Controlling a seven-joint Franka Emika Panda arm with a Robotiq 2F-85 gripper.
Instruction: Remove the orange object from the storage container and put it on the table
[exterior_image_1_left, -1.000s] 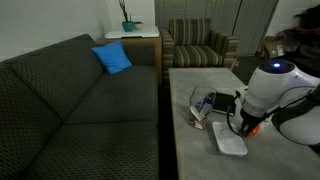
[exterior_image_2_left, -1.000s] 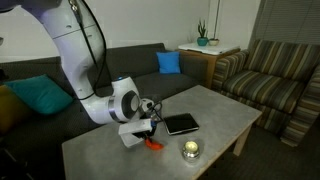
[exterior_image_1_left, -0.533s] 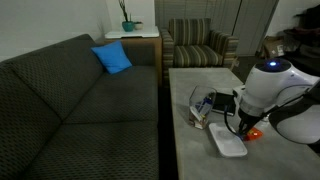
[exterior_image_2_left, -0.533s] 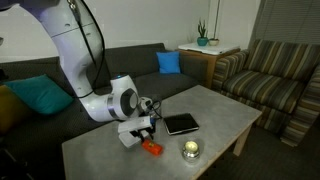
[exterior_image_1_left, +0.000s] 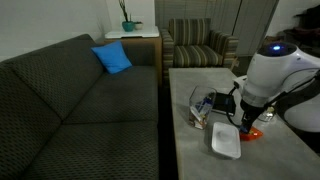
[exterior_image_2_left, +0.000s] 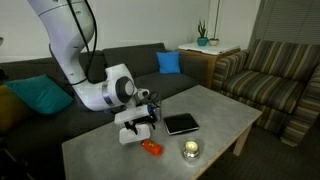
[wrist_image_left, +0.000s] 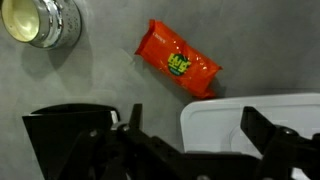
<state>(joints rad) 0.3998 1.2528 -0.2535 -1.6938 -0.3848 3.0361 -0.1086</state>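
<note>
The small orange-red packet (wrist_image_left: 180, 62) lies flat on the long grey matte table (wrist_image_left: 95, 85), free of the pincer (wrist_image_left: 195, 135) and outside the see-through plastic storage container (exterior_image_1_left: 200, 101). In the wrist view I see the packet ahead of the fingertips and apart from them. The pincer stands spread wide and grips nothing, with the near edge of a flat white square tray (wrist_image_left: 240, 118) showing between its fingers. In an exterior view the packet rests just beside that tray, with the pincer hovering above. The container's thin walls are hard to trace, and I cannot identify the dark items inside it. A round metal tin (wrist_image_left: 42, 22) is partly cut off at the corner of the wrist view, the pincer's fingers run out past its lower edge, and the packet's green print is too blurred to read.
</note>
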